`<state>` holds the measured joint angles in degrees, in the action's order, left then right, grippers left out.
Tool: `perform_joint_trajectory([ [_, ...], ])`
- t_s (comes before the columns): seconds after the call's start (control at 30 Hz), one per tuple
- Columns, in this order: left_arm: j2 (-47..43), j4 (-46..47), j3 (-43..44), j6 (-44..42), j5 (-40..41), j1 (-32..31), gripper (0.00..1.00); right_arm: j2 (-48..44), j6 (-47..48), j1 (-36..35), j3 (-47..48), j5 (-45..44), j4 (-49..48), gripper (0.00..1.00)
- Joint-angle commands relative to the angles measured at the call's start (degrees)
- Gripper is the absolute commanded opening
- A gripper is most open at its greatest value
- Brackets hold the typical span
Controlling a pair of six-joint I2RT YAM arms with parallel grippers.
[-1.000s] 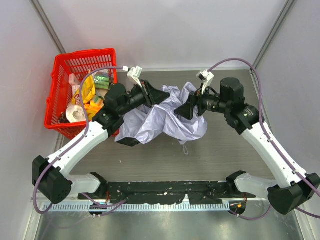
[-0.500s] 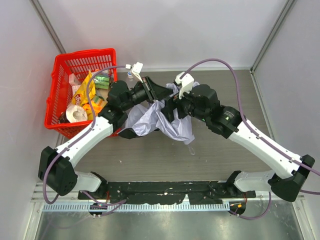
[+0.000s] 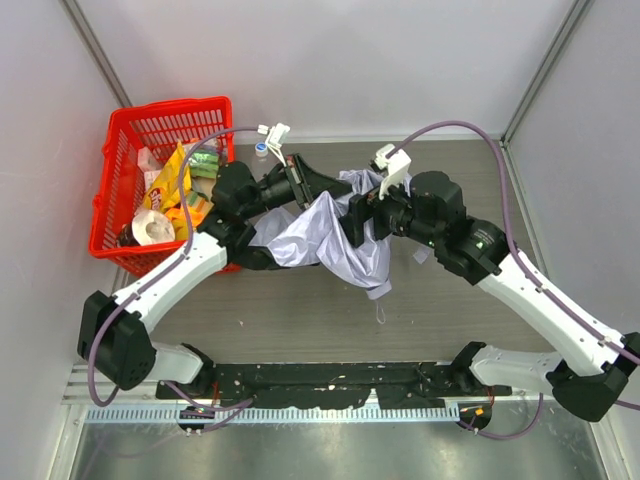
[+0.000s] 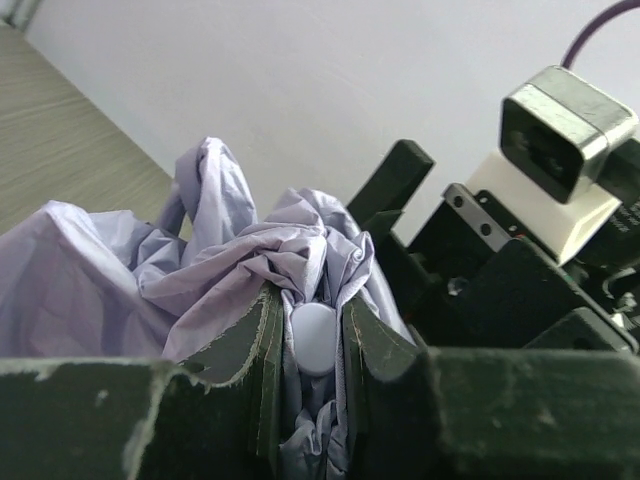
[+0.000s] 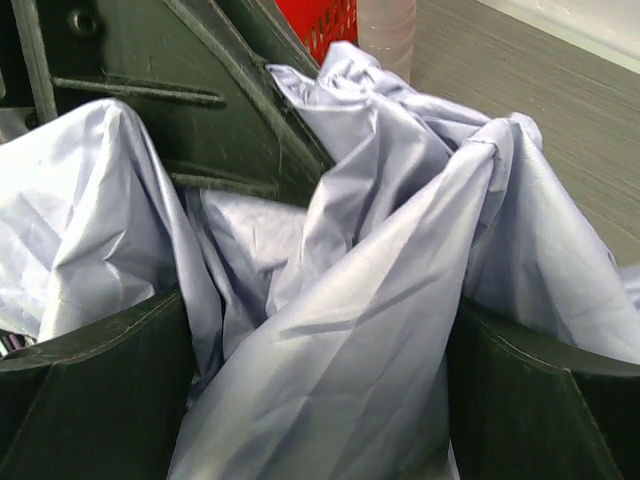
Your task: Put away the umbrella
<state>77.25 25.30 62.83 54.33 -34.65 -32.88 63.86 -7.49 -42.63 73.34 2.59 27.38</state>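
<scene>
The umbrella [image 3: 322, 238] is a crumpled heap of pale lavender fabric held up above the middle of the table, its light strap [image 3: 380, 312] trailing toward the near edge. My left gripper [image 3: 316, 186] reaches in from the left and is shut on the umbrella; in the left wrist view its fingers [image 4: 312, 312] pinch folds of fabric [image 4: 120, 270] and a small white rib tip [image 4: 313, 338]. My right gripper [image 3: 353, 220] comes from the right and stands open. In the right wrist view a thick fold of fabric [image 5: 400, 170] lies between the spread fingers of that gripper [image 5: 320, 345]. Shaft and handle are hidden.
A red basket [image 3: 118, 132] full of packets and a tape roll stands at the back left, close behind my left arm. A clear plastic bottle [image 3: 262, 150] stands beside the basket's right wall; the right wrist view shows this bottle [image 5: 386, 22] behind the fabric.
My right arm has swung left into the umbrella, then eased back a little. The fabric is more bunched between the two grippers. The left gripper kept its hold.
</scene>
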Motion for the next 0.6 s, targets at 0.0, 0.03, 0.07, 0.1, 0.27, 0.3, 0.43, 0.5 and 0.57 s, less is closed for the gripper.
perform_joint_trajectory([
  [0.0,1.0,18.8,1.6,10.6,-10.3,-0.2,0.00,3.1,1.7,0.4,-0.5,0.4,-4.5,0.91],
  [0.03,1.3,22.6,1.1,12.5,-10.9,-0.3,0.00,5.0,1.8,0.4,0.4,1.3,-4.8,0.91],
  [0.07,1.5,25.0,0.7,14.2,-11.4,-0.4,0.00,5.8,1.9,0.4,0.7,1.5,-5.3,0.91],
  [0.1,1.8,26.4,0.5,15.0,-11.9,-0.6,0.00,7.1,2.3,0.4,1.0,1.5,-5.8,0.91],
  [0.27,1.9,28.8,-0.4,15.6,-12.3,-1.7,0.00,8.7,-0.1,0.4,-0.7,3.2,-14.1,0.91],
  [0.3,2.1,30.1,-0.6,16.2,-12.5,-1.7,0.00,9.2,-0.5,0.4,-1.1,4.3,-14.6,0.90],
  [0.43,2.7,34.5,-0.8,18.4,-12.8,-2.0,0.00,9.4,-1.6,0.4,-4.0,9.7,-19.5,0.72],
  [0.5,3.1,35.5,-0.6,18.7,-13.2,-2.6,0.00,8.5,-2.4,0.4,-6.5,13.2,-23.6,0.62],
  [0.57,3.5,36.9,-0.2,19.5,-13.9,-3.2,0.00,7.8,-3.1,0.3,-8.0,15.2,-26.0,0.49],
])
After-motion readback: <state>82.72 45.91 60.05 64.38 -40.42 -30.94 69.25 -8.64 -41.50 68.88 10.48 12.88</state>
